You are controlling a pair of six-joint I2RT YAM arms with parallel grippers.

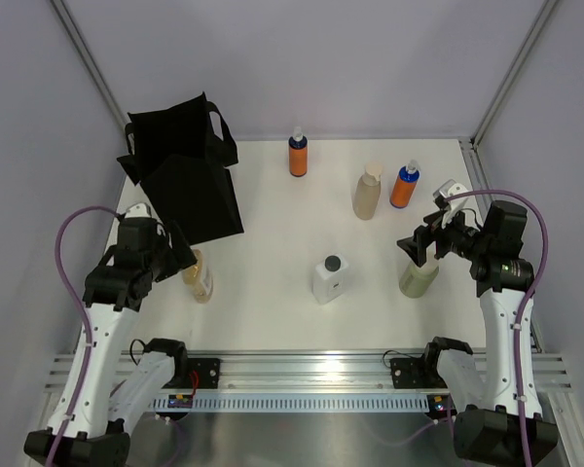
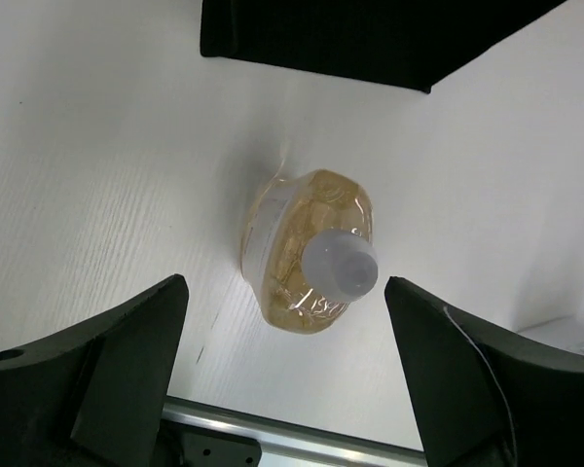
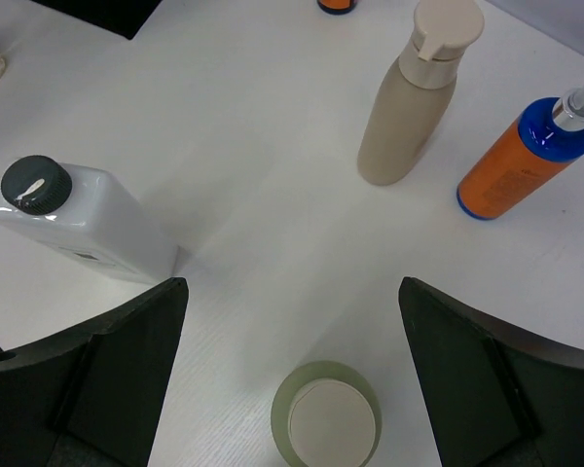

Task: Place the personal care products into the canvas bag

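Observation:
The black canvas bag [image 1: 185,180] stands open at the far left, with its edge [image 2: 370,34] also in the left wrist view. An amber bottle [image 1: 199,277] stands upright in front of it. My left gripper [image 2: 284,284] hovers open just above this amber bottle [image 2: 307,253], its cap between the jaws and not touching them. My right gripper [image 3: 292,284] is open above the olive-green bottle [image 3: 326,418] with the cream cap. A white bottle [image 3: 78,219] with a grey cap, a beige pump bottle [image 3: 414,97] and two orange bottles [image 1: 298,154] [image 1: 405,185] stand on the table.
An aluminium rail [image 1: 311,370] runs along the near table edge by the arm bases. Pale enclosure walls with metal posts [image 1: 506,88] close off the left, right and far sides. Bare white tabletop [image 1: 282,224] lies between bag and bottles.

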